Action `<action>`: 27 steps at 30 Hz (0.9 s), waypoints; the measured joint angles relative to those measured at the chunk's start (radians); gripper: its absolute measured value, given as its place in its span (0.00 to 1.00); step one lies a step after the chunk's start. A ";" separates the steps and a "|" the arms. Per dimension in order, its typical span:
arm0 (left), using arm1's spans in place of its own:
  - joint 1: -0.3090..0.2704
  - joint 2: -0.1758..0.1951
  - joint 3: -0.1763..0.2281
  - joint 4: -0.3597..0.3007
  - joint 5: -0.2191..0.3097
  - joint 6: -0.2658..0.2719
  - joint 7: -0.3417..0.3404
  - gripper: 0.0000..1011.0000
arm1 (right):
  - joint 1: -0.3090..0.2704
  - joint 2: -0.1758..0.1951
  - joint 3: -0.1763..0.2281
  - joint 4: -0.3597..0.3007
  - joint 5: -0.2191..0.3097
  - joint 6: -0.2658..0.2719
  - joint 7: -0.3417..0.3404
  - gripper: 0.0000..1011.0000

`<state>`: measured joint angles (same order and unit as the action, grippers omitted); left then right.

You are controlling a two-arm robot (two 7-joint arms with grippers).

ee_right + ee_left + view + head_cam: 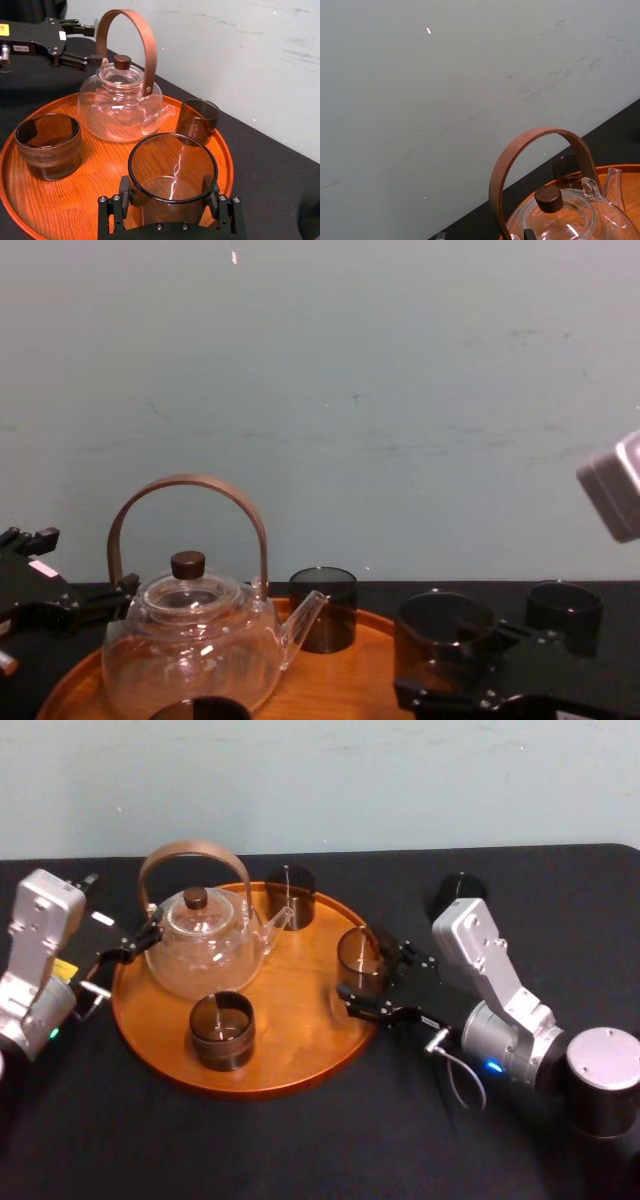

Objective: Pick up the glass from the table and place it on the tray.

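A smoky brown glass (358, 952) (172, 165) stands upright over the right rim of the round wooden tray (300, 1020) (95, 170). My right gripper (366, 972) (170, 197) is shut on it, a pad on each side. Whether its base touches the wood I cannot tell. The chest view has this glass (440, 635) low at the right, over the tray's (340, 680) edge. My left gripper (135, 948) (75, 42) hovers open at the tray's left edge beside the teapot, holding nothing. The black table (300, 1150) lies all around.
On the tray are a glass teapot (203, 942) (120, 105) (570, 215) with a wooden handle, a glass (291, 896) at the back and another (222, 1030) at the front. One more dark glass (460, 892) (565, 615) stands on the table behind my right arm.
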<state>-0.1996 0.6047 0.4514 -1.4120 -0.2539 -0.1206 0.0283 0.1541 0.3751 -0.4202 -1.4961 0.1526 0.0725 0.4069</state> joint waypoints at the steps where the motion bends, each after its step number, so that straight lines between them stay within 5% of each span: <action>1: 0.000 0.000 0.000 0.000 0.000 0.000 0.000 1.00 | 0.003 -0.002 -0.003 0.004 -0.002 -0.001 0.001 0.90; 27: 0.000 0.000 0.000 0.000 0.000 0.000 0.000 1.00 | 0.078 -0.090 -0.086 0.136 -0.044 -0.046 0.025 0.90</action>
<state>-0.1996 0.6047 0.4514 -1.4120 -0.2539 -0.1206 0.0283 0.2321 0.2848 -0.5057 -1.3603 0.1083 0.0264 0.4320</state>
